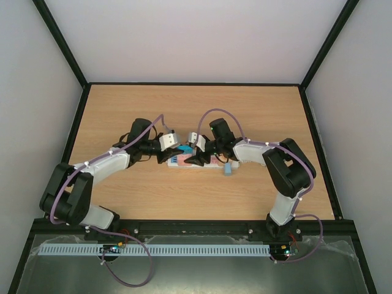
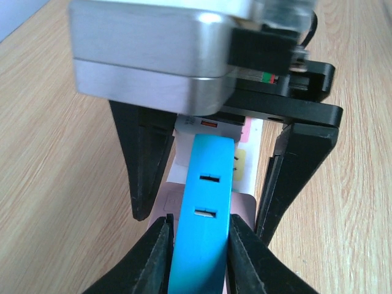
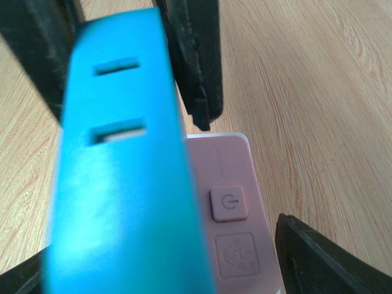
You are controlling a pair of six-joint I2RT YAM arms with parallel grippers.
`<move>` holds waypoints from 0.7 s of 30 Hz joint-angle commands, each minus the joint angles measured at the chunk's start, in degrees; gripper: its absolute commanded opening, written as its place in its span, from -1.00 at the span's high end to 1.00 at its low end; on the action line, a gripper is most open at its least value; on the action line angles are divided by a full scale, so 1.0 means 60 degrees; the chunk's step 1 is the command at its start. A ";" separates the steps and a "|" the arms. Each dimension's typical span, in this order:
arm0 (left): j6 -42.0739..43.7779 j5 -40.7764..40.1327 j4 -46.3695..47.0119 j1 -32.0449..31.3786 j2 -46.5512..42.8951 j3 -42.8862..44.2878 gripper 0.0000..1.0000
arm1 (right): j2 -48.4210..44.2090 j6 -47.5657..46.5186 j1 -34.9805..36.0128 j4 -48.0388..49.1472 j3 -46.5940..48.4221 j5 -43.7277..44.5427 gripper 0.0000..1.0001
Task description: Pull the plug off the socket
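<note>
Left claw [image 2: 199,226] clamped on the long bright-blue plastic plug [image 2: 203,196]
We judge the plug light, stiff and slick, best held by its flat sides; the long white plastic socket strip [image 1: 214,164], light too, may lift with it. The strip lies mid-way on the wooden table [image 1: 184,110], long axis left to right, outlets up, the plug running along it. The right claw [image 1: 199,158] straddles the strip, spread wide; whether it presses we cannot tell
</note>
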 commanded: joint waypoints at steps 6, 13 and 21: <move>-0.0191 0.1055 -0.0650 0.0251 0.0391 0.0367 0.61 | 0.0326 -0.0037 0.0120 -0.0063 0.0243 -0.0328 -0.31; -0.0430 0.1079 -0.0216 0.0350 0.0222 0.0235 0.70 | 0.0382 -0.0099 0.0129 -0.0075 0.0149 -0.0223 -0.26; -0.0564 0.1421 0.0081 0.0344 0.0060 0.0195 0.78 | 0.0421 -0.0428 0.0132 -0.0361 0.0090 -0.0175 -0.01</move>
